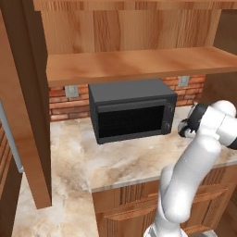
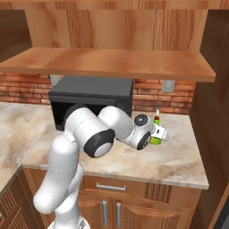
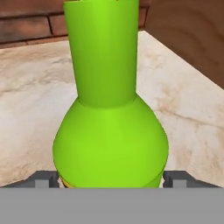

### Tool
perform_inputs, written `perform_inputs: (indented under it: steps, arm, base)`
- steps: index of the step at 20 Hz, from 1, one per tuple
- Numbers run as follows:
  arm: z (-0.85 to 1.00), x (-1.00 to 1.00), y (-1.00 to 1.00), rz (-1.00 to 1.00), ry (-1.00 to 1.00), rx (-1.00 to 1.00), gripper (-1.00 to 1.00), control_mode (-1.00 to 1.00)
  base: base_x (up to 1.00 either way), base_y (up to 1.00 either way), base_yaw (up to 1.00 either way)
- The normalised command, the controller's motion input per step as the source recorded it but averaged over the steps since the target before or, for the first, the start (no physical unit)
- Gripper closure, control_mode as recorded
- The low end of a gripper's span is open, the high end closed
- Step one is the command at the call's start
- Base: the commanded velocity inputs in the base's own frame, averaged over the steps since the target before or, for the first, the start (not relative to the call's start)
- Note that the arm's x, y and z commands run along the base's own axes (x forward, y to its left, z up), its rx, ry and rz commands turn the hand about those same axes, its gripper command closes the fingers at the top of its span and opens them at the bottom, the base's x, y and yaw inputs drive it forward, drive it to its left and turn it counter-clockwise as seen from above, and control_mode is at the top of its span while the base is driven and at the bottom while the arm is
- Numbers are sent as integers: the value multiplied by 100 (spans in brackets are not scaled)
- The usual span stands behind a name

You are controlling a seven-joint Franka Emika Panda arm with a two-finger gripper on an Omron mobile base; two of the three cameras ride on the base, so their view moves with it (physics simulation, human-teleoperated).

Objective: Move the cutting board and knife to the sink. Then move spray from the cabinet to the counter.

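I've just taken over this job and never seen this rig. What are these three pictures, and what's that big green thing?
A white robot arm stands at a kitchen counter. Two pictures come from cameras behind the arm, left and right; the third looks along its hand. On the counter sit a black microwave and, to its right, the green spray bottle. The hand is at the bottle: up close, the gripper has its fingers on either side of the spray's body. Whether they are squeezing it is unclear.

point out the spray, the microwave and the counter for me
spray [image 3: 109,144]: hand view, on its round green body.
microwave [image 1: 132,121]: left base view, on its dark door.
counter [image 2: 179,156]: right base view, on bare marbled stone right of the bottle.
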Motion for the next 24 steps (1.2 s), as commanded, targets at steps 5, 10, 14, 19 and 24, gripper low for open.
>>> perform_inputs:
  steps: [5, 10, 14, 19, 24]
  arm:
    - [-40, -39, -16, 0, -13, 0, 100, -100]
    - [-1, 0, -1, 0, 0, 0, 100, -100]
    - [0, 0, 0, 0, 0, 0, 100, -100]
    - [0, 0, 0, 0, 0, 0, -100, -100]
    - [17, -13, 0, 0, -7, 0, -100, -100]
  base:
    - [0, 0, 0]
    - [0, 0, 0]
    - [0, 0, 0]
    - [0, 0, 0]
    - [0, 0, 0]
